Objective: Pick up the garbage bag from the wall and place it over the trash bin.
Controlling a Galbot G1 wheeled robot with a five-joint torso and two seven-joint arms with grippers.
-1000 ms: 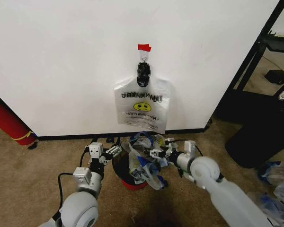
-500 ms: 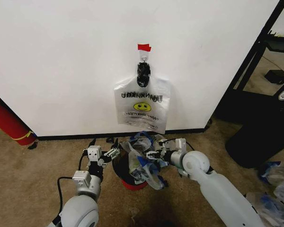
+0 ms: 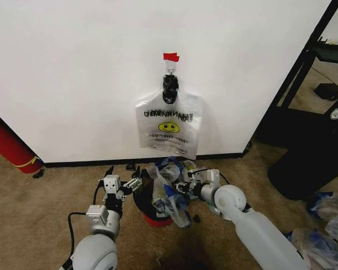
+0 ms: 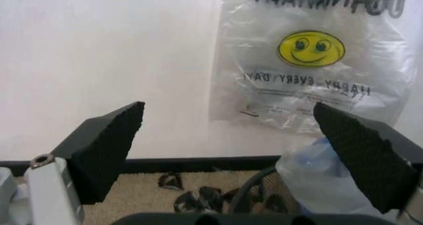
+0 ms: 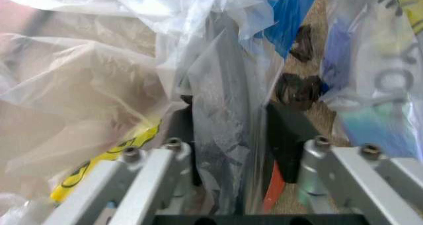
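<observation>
Draped in crumpled folds over the small round black trash bin with a red bottom [image 3: 158, 216], the thin clear plastic garbage bag [image 3: 170, 194] shows blue patches, a scrap of yellow print and wrinkled, see-through film; it sits on the brown carpet floor [image 3: 39, 214] just in front of the white wall [image 3: 73, 73]. In the right wrist view the right hand [image 5: 228, 136] has its two dark fingers closing around a bunched fold of that bag, with blue plastic beside it. The left hand [image 3: 124, 185] is just beside the bin's rim, its black pads [image 4: 109, 145] spread wide apart and gripping nothing. Above, a second clear smiley-face bag [image 3: 169, 126] hangs flat on the wall from a hook under red tape [image 3: 170, 57].
</observation>
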